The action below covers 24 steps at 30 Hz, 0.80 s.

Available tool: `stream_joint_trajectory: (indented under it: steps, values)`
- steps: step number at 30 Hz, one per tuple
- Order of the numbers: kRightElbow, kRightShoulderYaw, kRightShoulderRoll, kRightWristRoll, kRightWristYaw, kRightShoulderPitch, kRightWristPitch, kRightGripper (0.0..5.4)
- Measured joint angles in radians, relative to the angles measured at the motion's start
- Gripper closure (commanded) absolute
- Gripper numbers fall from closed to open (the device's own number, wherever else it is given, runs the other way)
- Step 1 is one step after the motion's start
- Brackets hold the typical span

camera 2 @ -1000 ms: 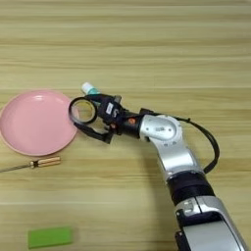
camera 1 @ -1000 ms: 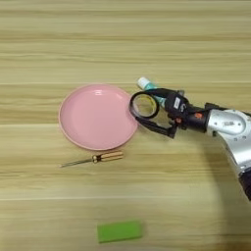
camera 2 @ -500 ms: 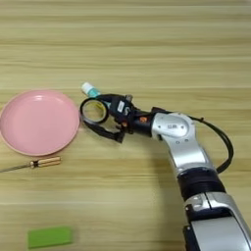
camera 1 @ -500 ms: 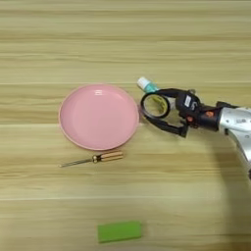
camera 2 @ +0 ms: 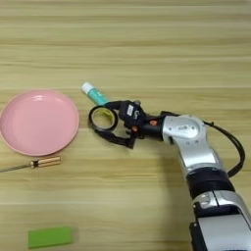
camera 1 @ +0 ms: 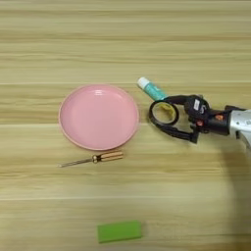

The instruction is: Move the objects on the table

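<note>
1. The right gripper, a pair of black fingers at the end of a silver forearm, reached in from the right side of the table and pointed to the robot's left.
2. Its two black fingers stood spread apart, one passing along the far side of a black tape ring with a yellowish inner core and the other along its near side; they held the ring.
3. The tape ring was held between those fingers above the broad light-brown wooden table, just right of a round pink plate.
4. A small white glue-stick tube with a teal label lay on the wood just beyond the ring, slanted, with its white cap toward the far left and its teal end close to the upper finger.
5. The round pink plate sat to the left of the ring, near it but not touching.
6. A small screwdriver with an amber handle lay just in front of the plate, its metal shaft pointing left.
7. A flat green rectangular block lay well apart from the rest, near the front edge of the view.
</note>
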Motion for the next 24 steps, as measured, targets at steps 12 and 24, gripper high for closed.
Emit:
stream_joint_trajectory:
  steps: [12,24]
  values:
    - [0.057,0.025,-0.012,-0.043,0.025,0.001,-0.005,1.37]
    - [0.092,0.038,-0.015,-0.065,0.011,-0.005,-0.042,0.73]
